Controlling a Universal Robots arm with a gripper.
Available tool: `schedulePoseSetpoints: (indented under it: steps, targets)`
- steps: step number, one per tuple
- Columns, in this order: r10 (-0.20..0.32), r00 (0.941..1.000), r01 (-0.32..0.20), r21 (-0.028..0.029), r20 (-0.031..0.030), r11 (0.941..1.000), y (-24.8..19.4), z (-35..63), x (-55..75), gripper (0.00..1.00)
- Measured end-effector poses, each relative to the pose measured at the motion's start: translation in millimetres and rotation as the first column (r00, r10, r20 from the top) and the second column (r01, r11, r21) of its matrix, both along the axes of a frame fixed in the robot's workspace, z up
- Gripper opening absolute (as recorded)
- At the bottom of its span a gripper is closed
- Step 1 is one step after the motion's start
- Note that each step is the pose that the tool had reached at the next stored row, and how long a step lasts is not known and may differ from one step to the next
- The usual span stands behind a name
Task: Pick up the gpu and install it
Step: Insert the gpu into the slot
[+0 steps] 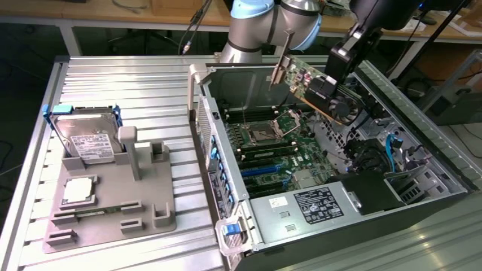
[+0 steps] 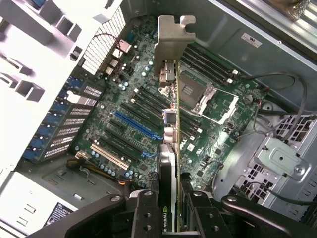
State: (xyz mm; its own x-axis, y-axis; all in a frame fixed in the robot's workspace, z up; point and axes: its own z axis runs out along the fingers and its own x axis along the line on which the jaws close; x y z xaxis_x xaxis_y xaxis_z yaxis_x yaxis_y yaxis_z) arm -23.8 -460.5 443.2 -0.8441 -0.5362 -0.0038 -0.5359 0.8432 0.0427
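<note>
The gpu (image 1: 305, 82) is a dark circuit card with a pale metal bracket at one end. It hangs tilted in the air above the open computer case (image 1: 226, 169), over the motherboard (image 1: 275, 152). My gripper (image 1: 331, 93) is shut on the card near the middle of its length. In the wrist view the gpu (image 2: 171, 124) appears edge-on, its bracket (image 2: 173, 34) farthest from me, and my gripper (image 2: 171, 210) clamps it between its black fingers (image 2: 146, 213). Beneath the card lie the expansion slots, one of them blue (image 2: 136, 124).
A grey fixture (image 1: 113, 214) on the exterior view's left carries a hard drive (image 1: 90, 141) and a processor (image 1: 79, 189). Inside the case are the open CPU socket (image 2: 205, 96), memory slots, loose cables (image 1: 391, 149) and the power supply (image 1: 316, 206). Case walls surround the motherboard.
</note>
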Motion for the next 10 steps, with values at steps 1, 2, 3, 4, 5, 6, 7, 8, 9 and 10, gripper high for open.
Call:
schedulePoseSetpoints:
  steps: [1, 2, 3, 4, 5, 6, 7, 8, 9, 10]
  targets:
    - [0.003, 1.0000, -0.003, 0.0000, 0.0000, 1.0000, 0.0, 0.0, 0.0, 0.27]
    - [0.007, 1.0000, -0.007, -0.0001, 0.0000, 1.0000, 0.0, 0.0, 0.0, 0.27]
    - [0.012, 0.9999, -0.012, 0.0000, 0.0000, 0.9999, 0.0, 0.0, 0.0, 0.27]
    - [0.019, 0.9998, -0.019, 0.0000, 0.0000, 0.9998, 0.0, 0.0, 0.0, 0.27]
    - [0.022, 0.9998, -0.022, 0.0000, 0.0000, 0.9998, 0.0, 0.0, 0.0, 0.27]
    - [0.026, 0.9997, -0.026, 0.0000, 0.0000, 0.9997, 0.0, 0.0, 0.0, 0.27]
    - [0.030, 0.9996, -0.030, 0.0000, 0.0000, 0.9996, 0.0, 0.0, 0.0, 0.27]
    - [0.034, 0.9994, -0.034, 0.0000, 0.0000, 0.9994, 0.0, 0.0, 0.0, 0.27]
    - [0.037, 0.9993, -0.037, 0.0000, 0.0000, 0.9993, 0.0, 0.0, 0.0, 0.27]
    - [0.041, 0.9992, -0.041, 0.0000, 0.0000, 0.9992, 0.0, 0.0, 0.0, 0.27]
